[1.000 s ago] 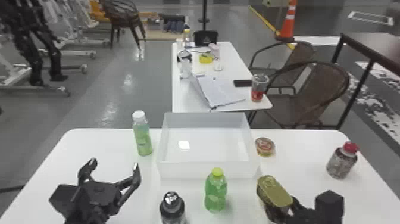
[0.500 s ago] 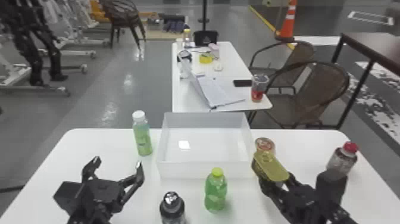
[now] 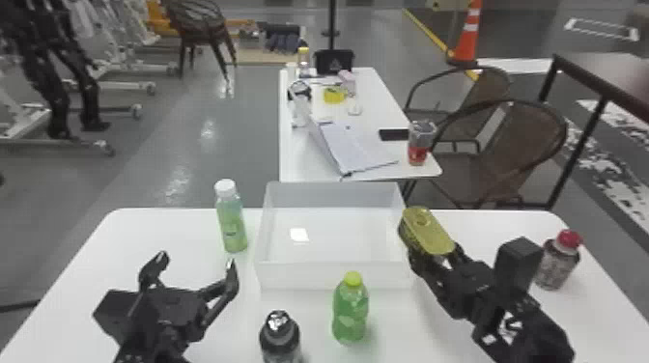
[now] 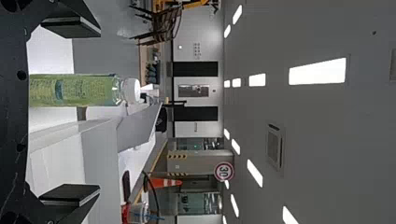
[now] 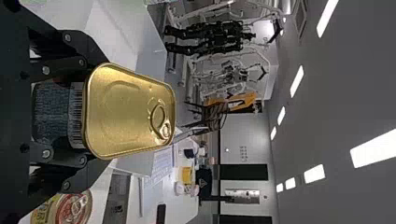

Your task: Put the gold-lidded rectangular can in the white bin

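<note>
Room: A wide indoor hall with a grey floor (image 3: 241,145), an orange cone (image 3: 467,36), wicker chairs (image 3: 497,145) and a second table (image 3: 300,169) bearing papers and a drink cup.
Surface: The white table (image 3: 164,227) before my rig is smooth and round-cornered, with bottles spread about it.
White bin: Sits upright and empty of goods at the far middle of the table, its wall (image 3: 333,276) low enough to reach over from either side, which I take to be why it stands there.
Gold-lidded can: Held clear of the table in my right gripper (image 3: 436,256), just beside the bin's right wall; whether any of it is past the rim I cannot tell. The can (image 5: 128,112) is gripped by its body, leaving the lid uncovered, a hold that should suit a release from above.
Right claw: Clamped on the can, a finger to each side.
Left claw: The left gripper (image 3: 196,262) waits with its fingers wide apart and nothing between them, at the table's left, probably to keep out of the way.
Bottles: A white-capped one (image 3: 232,223) stands left of the bin, a lime-capped one (image 3: 350,314) and a dark one (image 3: 280,338) on the near side, a red-capped one (image 3: 556,264) well to the right.
Next: I judge the can must travel left, above the wall, before I let go; a low pass could clip the rim.
</note>
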You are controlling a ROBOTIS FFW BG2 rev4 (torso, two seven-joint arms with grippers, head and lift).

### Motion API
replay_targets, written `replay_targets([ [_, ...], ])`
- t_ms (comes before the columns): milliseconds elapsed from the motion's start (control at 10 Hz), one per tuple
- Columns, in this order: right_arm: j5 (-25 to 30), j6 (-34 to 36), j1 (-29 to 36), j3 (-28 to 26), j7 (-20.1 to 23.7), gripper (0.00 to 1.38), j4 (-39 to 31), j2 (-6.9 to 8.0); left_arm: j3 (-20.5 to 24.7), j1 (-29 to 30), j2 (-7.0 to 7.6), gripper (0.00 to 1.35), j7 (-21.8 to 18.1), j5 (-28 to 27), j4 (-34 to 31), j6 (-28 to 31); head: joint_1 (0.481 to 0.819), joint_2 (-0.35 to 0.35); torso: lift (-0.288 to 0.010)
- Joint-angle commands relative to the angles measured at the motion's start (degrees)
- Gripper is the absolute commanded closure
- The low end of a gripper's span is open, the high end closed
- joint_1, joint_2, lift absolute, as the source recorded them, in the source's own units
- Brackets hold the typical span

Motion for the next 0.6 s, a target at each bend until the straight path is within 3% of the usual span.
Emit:
replay_targets([
  [0,-0.5,-0.8,-3.0,0.9,-0.3,0.92,3.6,-0.18,-0.1,0.0,-0.15,0.13,0.2,0.1,0.0,0.0,0.549,0.0,-0.1],
  [500,-0.4,-0.1,-10.4,2.2,-1.2,0.91,12.5,-0.18,-0.7,-0.5,-0.15,0.13,0.5,0.2,0.2,0.4,0.549,0.0,-0.1],
])
